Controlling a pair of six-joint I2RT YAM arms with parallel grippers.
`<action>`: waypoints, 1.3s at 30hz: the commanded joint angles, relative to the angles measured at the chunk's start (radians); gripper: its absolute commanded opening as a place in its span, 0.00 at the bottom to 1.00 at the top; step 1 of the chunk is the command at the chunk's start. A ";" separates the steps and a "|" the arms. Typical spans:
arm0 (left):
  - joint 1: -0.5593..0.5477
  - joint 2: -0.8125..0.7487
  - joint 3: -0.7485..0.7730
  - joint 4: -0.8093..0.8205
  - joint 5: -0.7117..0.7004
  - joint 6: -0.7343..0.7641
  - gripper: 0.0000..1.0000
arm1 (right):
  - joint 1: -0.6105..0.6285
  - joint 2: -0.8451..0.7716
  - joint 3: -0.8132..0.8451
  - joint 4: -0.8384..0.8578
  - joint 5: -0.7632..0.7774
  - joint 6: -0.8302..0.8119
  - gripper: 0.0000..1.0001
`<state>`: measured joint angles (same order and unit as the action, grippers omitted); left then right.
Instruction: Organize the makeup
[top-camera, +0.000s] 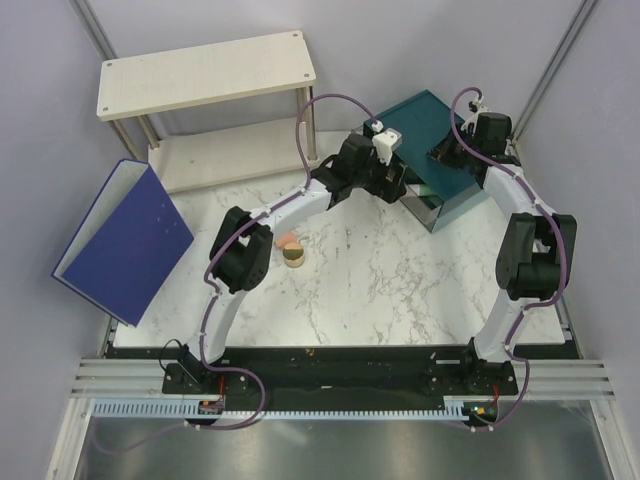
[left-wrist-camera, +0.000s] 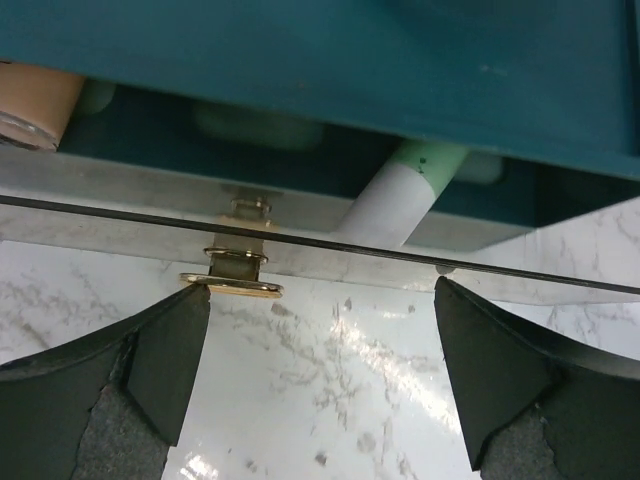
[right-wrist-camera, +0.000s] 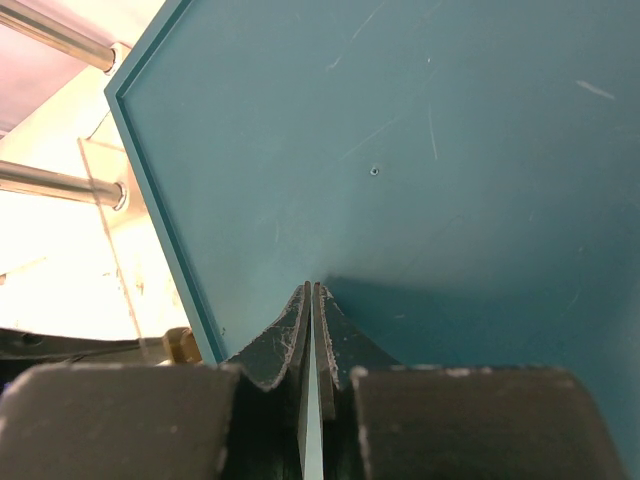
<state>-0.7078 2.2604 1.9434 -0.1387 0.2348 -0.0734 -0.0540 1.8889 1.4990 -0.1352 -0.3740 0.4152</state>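
Note:
In the left wrist view my left gripper is open and empty just in front of the teal drawer box. The box's clear-fronted drawer with a gold handle stands partly out. A mint-green and white tube lies inside it, and a peach-pink item shows at its left end. In the top view a peach-pink compact and a gold-rimmed round tin lie on the table beside the left arm. My right gripper is shut, tips on the box top. The copper-black tube is out of view.
A white two-level shelf stands at the back left. A blue binder leans at the left edge. The teal box sits at the back right of the marble table, with both grippers at it.

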 joint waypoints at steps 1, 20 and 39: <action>-0.030 0.062 0.097 0.132 0.023 -0.083 0.99 | 0.013 0.062 -0.045 -0.167 0.014 -0.021 0.11; -0.039 0.128 0.114 0.358 0.015 -0.246 0.99 | 0.011 0.059 -0.054 -0.175 0.001 -0.021 0.11; 0.117 -0.214 -0.238 0.185 0.141 -0.432 0.99 | 0.011 0.062 -0.054 -0.172 0.000 -0.021 0.11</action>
<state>-0.6781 2.0575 1.7264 0.0330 0.1493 -0.3328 -0.0540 1.8900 1.4986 -0.1341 -0.3878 0.4156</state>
